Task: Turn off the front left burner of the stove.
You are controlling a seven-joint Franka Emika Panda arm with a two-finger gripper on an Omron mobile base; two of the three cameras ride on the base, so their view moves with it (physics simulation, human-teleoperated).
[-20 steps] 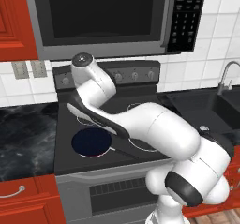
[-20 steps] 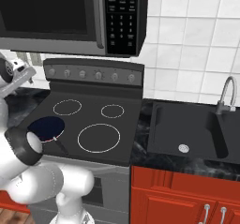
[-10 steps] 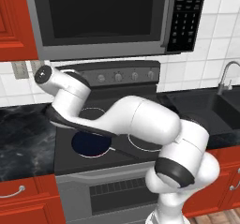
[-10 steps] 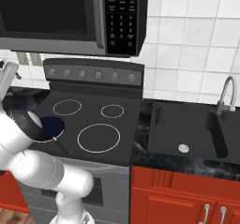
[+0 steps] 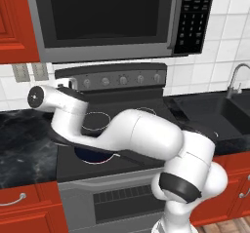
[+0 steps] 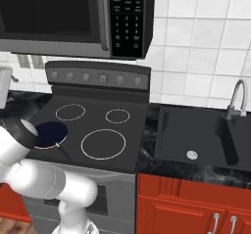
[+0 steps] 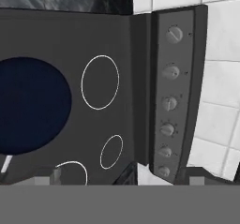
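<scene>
Four white ring burners are marked on the dark glass top of the stove (image 6: 93, 125), which stands between two stretches of black marbled desk (image 5: 24, 144). A dark-blue frying pan (image 6: 50, 133) rests on the front left burner (image 6: 45, 146), covering most of that ring; its handle points toward the front edge of the stove. In the right base view the largest ring (image 6: 103, 144) lies at front right, with two smaller rings behind it. A grey back panel (image 6: 98, 75) carries a row of six round knobs (image 7: 168, 103). In the hand view this panel runs vertically along the right side, with the pan at the left and the rings between them.

The white arm (image 5: 132, 134) reaches across the stove toward its rear left corner, with the hand (image 5: 61, 98) close to the left end of the knob row. The jaws are spread wide and grasp nothing; no knob is touched. A black-and-steel microwave (image 5: 112, 17) hangs above the stove, and a black sink (image 6: 201, 135) with a faucet (image 6: 237, 98) lies to the right.
</scene>
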